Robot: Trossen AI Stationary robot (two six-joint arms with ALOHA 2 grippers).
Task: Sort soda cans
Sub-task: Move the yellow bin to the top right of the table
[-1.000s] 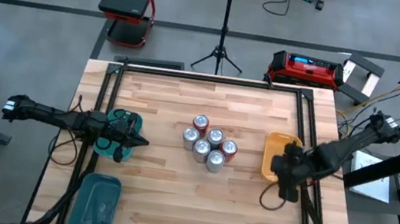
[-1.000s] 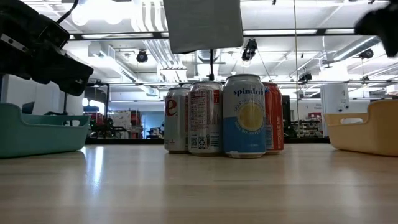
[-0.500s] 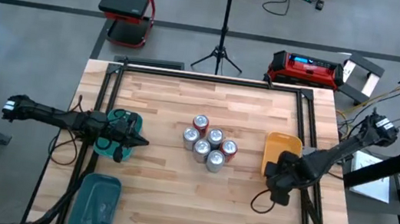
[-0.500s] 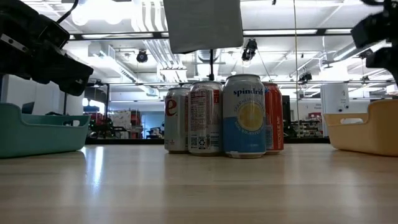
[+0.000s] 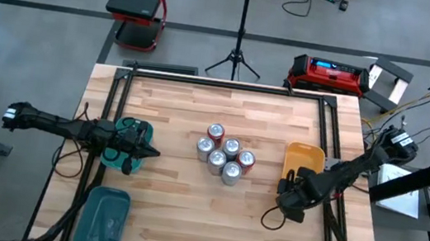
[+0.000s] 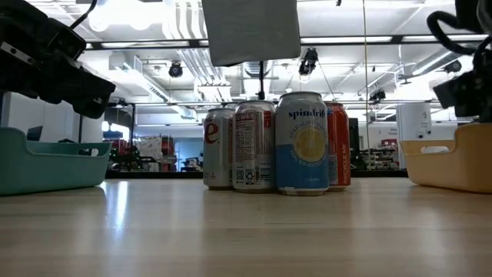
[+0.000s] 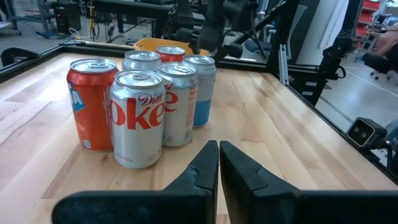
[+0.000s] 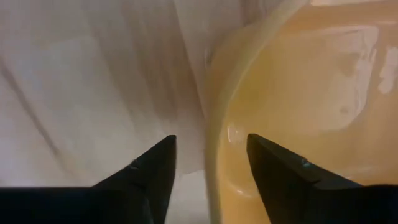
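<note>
I judge nothing sorted: all six soda cans [image 5: 224,156] cluster mid-surface; left tool [image 7: 217,163] pressed together, right tool [image 8: 208,163] apart over orange bin [image 5: 303,159]

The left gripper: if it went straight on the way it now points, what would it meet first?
Most likely the silver-grey Diet Coke can, the nearest of the soda cans. The left gripper, fingers shut, points toward the cluster across bare wooden table, though the can sits slightly off its line, so depth is uncertain.
</note>
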